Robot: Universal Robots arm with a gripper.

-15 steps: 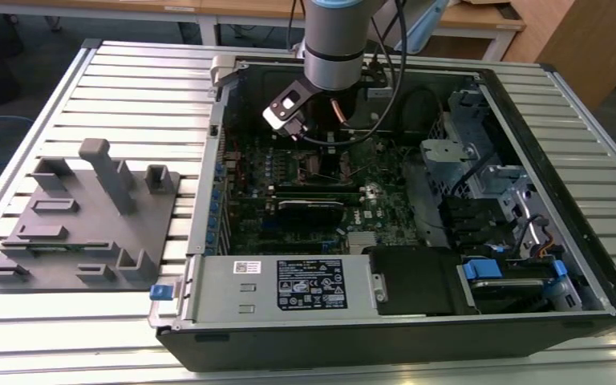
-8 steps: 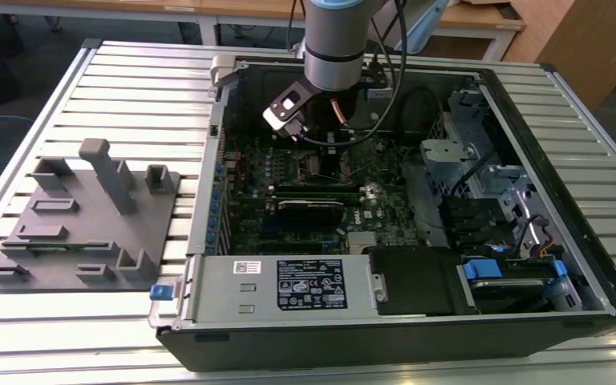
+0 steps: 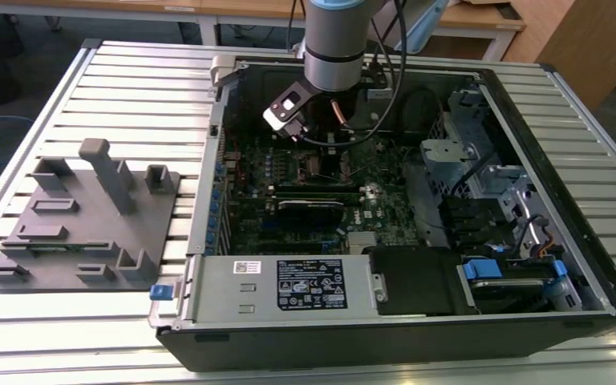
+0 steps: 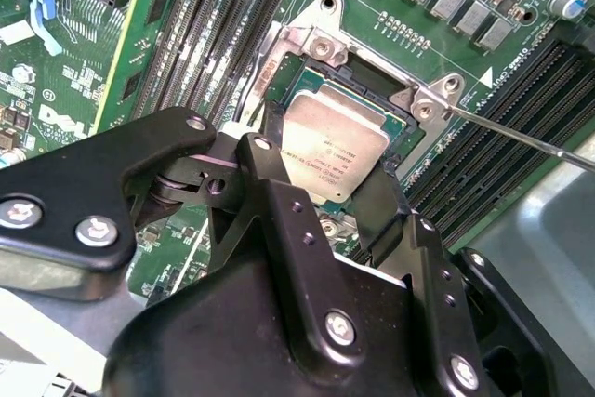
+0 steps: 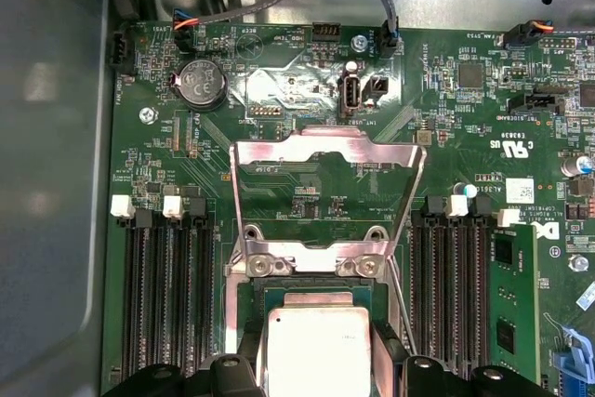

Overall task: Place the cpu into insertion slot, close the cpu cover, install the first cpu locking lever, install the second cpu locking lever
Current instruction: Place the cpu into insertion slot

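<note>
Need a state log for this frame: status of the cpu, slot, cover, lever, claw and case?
cpu: gripped, at the insertion slot; seating can't be confirmed.
insertion slot: uncovered, cpu over it.
cpu cover: open, swung back off the slot.
locking lever: unlatched, sticking out from the slot.
claw: shut on the cpu.
computer case: lying on its side, open.

cpu lower edge behind hand
</note>
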